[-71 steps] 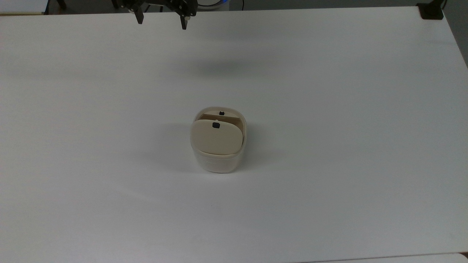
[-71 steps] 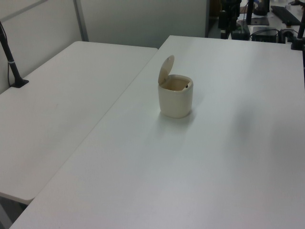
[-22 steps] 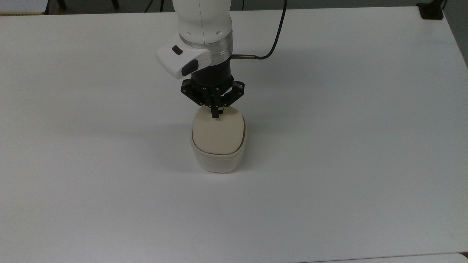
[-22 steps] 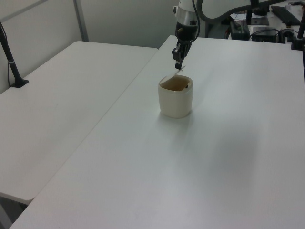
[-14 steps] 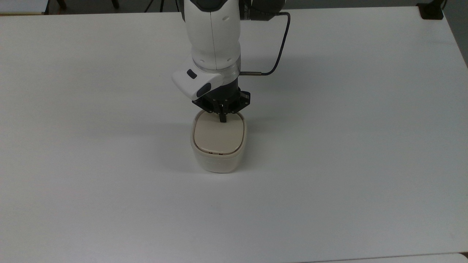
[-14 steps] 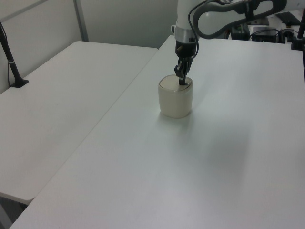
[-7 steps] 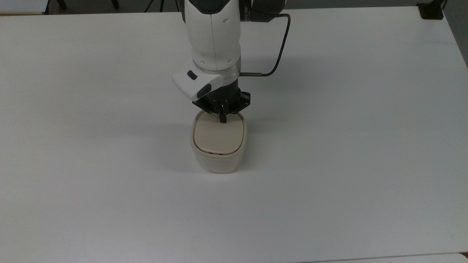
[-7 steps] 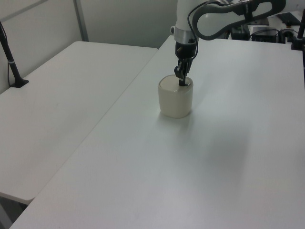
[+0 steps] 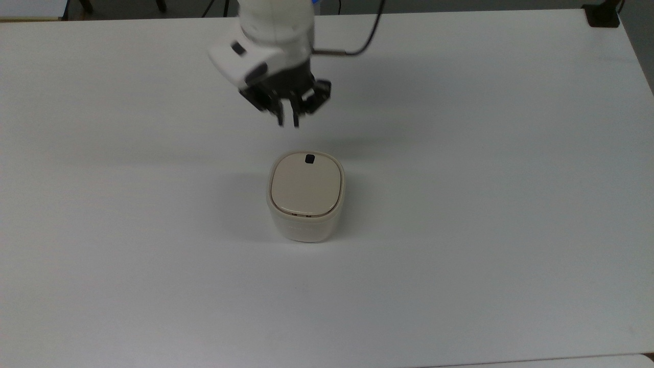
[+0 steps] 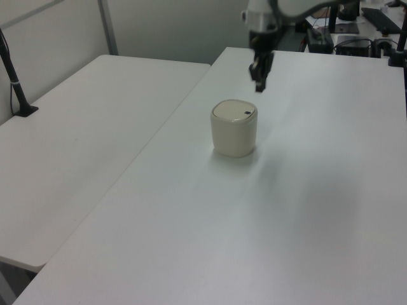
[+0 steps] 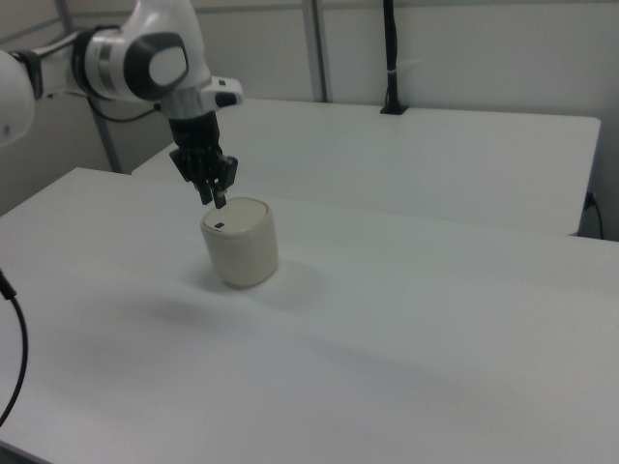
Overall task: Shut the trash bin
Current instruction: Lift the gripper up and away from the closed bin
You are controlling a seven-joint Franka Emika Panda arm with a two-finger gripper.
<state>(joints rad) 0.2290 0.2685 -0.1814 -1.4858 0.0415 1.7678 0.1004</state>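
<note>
The cream-white trash bin stands in the middle of the white table, also seen in the left view and the right view. Its beige lid lies flat in the rim, with the small black button at the far edge in the top view. My gripper hangs in the air beyond that edge, clear of the lid, fingers slightly apart and holding nothing. It is above and behind the bin in the left view and just over the lid's left side in the right view.
The white table spreads bare all around the bin. A second white table adjoins it on the left view's left. A black post stands on the far table in the right view. A cable trails from the arm's wrist.
The lid, first raised, was pushed down flat by my shut gripper. Since half a second ago the gripper has lifted off the lid and drawn back, baring the black button.
</note>
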